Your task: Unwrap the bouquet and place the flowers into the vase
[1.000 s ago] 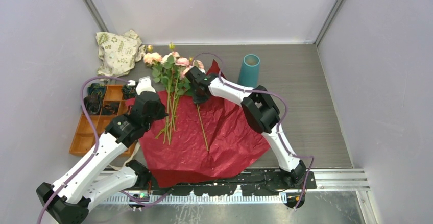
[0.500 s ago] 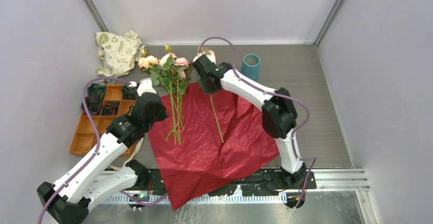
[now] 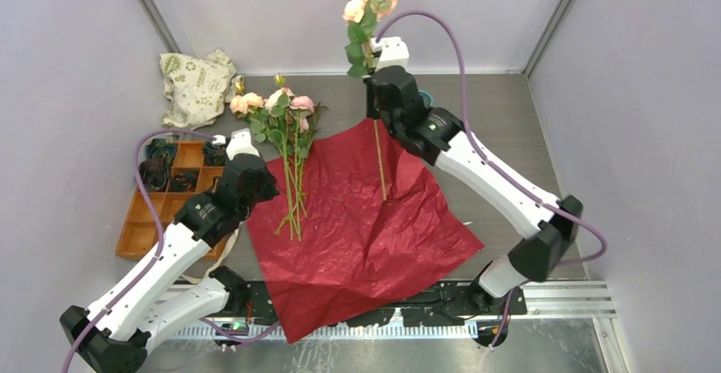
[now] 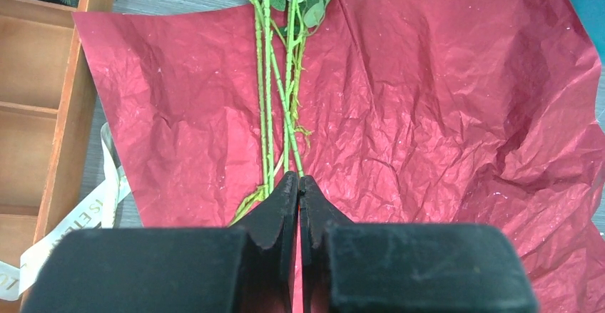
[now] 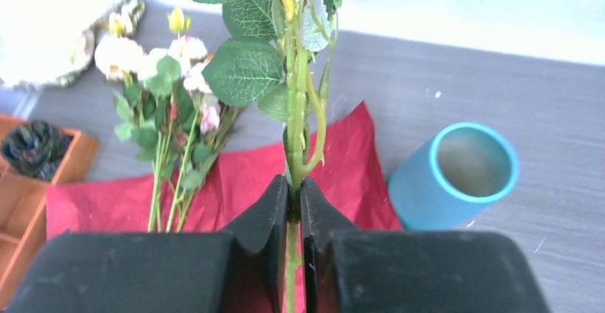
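The right hand [image 5: 294,185] grasps one flower [image 5: 296,106] by its stem and holds it in the air, heads upward, over the far edge of the red paper [image 3: 366,228]. The teal vase [image 5: 421,199] stands near it on the tabletop [image 3: 510,135]. The other flowers [image 3: 285,122] lie on the left part of the paper. The left hand [image 4: 299,181] is clenched, with its tips at their stem ends.

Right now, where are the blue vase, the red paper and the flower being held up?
vase [image 5: 421,195], right wrist view, outer wall.
red paper [image 3: 366,228], top view, crinkled middle.
held flower [image 5: 295,106], right wrist view, green stem.
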